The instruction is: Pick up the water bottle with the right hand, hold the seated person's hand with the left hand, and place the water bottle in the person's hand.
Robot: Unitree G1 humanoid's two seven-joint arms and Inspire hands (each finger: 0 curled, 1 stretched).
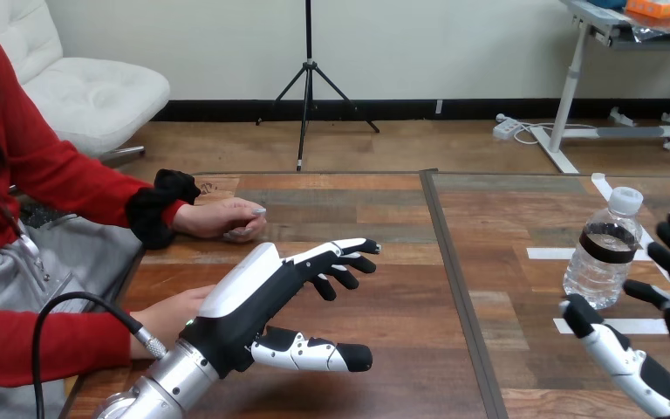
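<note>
A clear water bottle [605, 250] with a white cap and a dark label stands upright on the table at the right. My right hand [663, 332] is at the right edge, open, its fingers spread just right of the bottle and its thumb below it, apart from it. Over the left half of the table my left hand [262, 292] is open, fingers stretched toward the middle. The person's hand [225, 218] rests on the table beyond my left hand, apart from it. The person's other hand [170, 312] lies partly hidden behind my left wrist.
The wooden table [401, 297] has a dark seam [454, 279] running down its middle. Strips of white tape [551, 253] lie on the right half around the bottle.
</note>
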